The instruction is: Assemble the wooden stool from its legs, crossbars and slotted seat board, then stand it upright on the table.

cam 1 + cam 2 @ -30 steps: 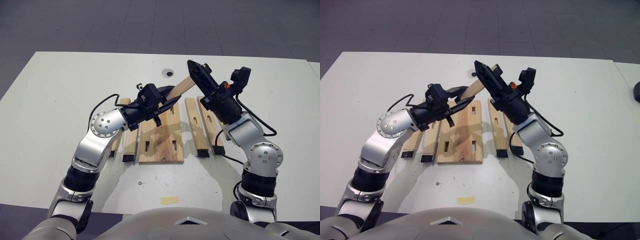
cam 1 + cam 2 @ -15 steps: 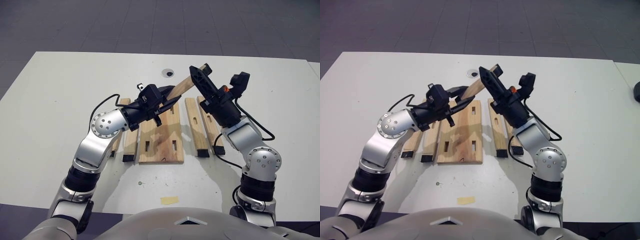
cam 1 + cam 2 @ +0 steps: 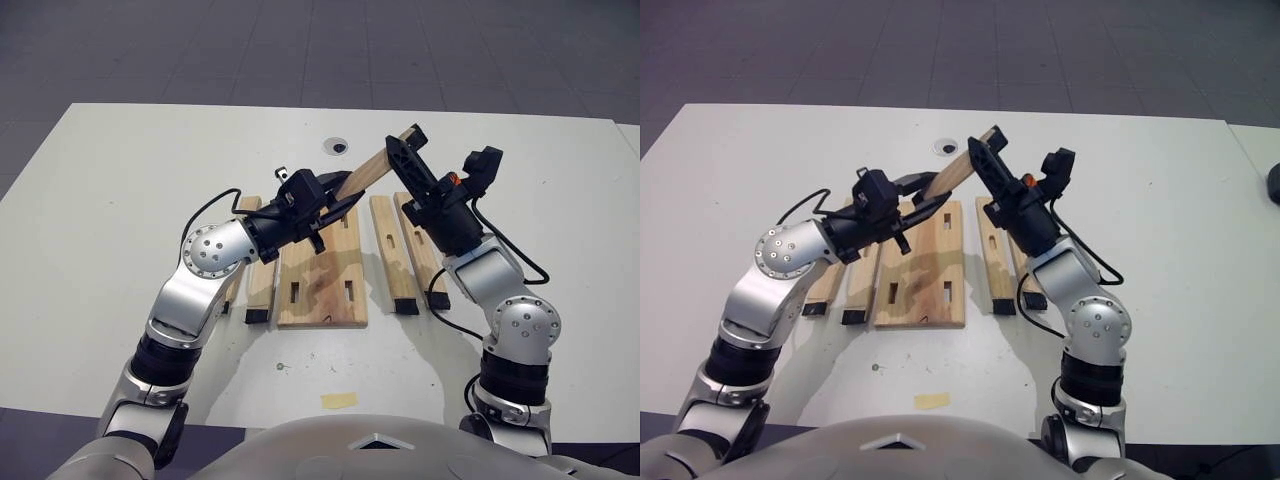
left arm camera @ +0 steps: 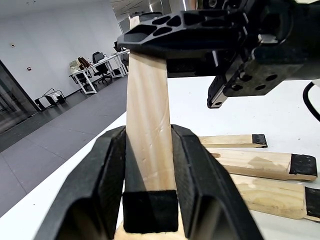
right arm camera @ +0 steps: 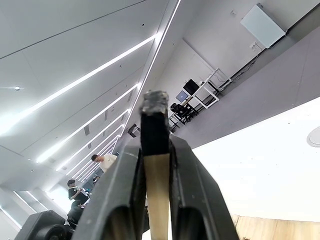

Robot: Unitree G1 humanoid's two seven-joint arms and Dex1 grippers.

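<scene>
Wooden crossbar (image 3: pixel 372 166), tilted above the slotted seat board (image 3: pixel 322 285): left gripper (image 3: pixel 343 193) clamps its lower end, right gripper (image 3: pixel 402 150) clamps its black-capped top. Loosen one grip only while the other holds firmly.

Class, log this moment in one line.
left end effector: shut on crossbar, lower end | right end effector: shut on crossbar, upper end | crossbar: raised, tilted | seat board: flat on table
</scene>
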